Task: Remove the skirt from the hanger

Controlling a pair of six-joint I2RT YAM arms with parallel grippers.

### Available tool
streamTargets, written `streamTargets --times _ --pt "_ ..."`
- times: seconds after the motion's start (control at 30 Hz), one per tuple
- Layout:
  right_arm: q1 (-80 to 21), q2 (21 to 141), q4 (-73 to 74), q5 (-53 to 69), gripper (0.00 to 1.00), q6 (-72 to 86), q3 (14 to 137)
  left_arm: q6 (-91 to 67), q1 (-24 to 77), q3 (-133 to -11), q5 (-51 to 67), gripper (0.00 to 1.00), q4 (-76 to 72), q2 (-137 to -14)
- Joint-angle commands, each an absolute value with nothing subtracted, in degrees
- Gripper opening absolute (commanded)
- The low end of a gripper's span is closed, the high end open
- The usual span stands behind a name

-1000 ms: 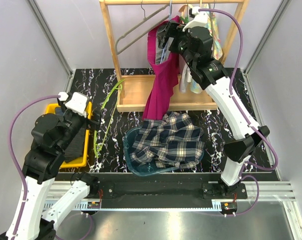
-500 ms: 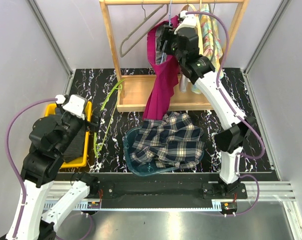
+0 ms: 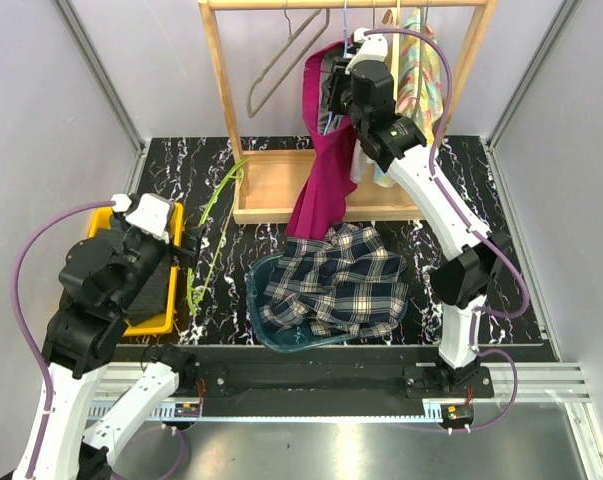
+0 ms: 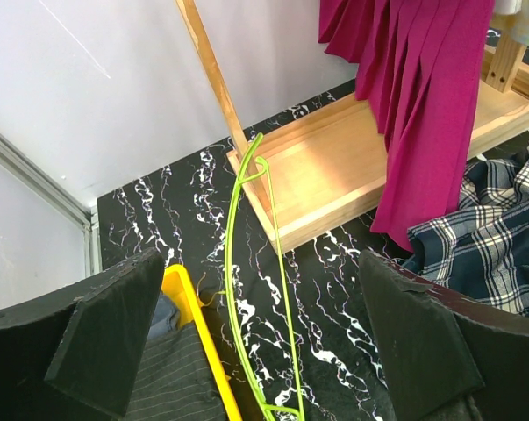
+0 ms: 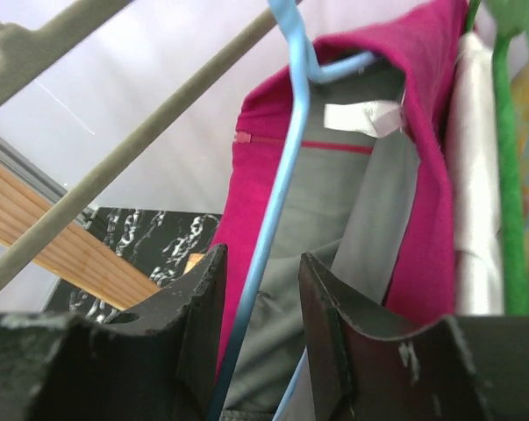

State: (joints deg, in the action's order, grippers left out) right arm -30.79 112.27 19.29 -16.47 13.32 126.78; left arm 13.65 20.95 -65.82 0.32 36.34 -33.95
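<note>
Magenta pleated skirt [image 3: 321, 170] on a light-blue wire hanger [image 5: 286, 158], on the wooden rack [image 3: 218, 90] at the bench's far edge.
Likely soft and light; take it at the waistband. Right gripper [image 5: 262, 263] partly open astride the hanger wire, grip unclear; left gripper [image 4: 260, 272] wide open, empty.

skirt [image 3: 326, 165]: magenta, pleated, grey lining and white label showing inside the waist | state: waist on the hanger, cloth hanging straight down | hanger [image 5: 286, 167]: thin light-blue wire, hooked on the top rail [image 3: 261, 4] | where: I see its wire running down between my right gripper's [image 5: 262, 256] fingers
</note>
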Motion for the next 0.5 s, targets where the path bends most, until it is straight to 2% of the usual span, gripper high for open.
streamTargets --times 0.0,0.47 --pt "-30.5 107.4 11.7 -17.5 0.00 6.3 125.9 13.4 20.8 -64.9 1.4 0.99 34.0 -33.0" --pt "-30.5 106.0 8.4 -9.6 0.00 5.1 133.6 12.0 20.6 -64.5 2.8 0.99 34.5 -32.7"
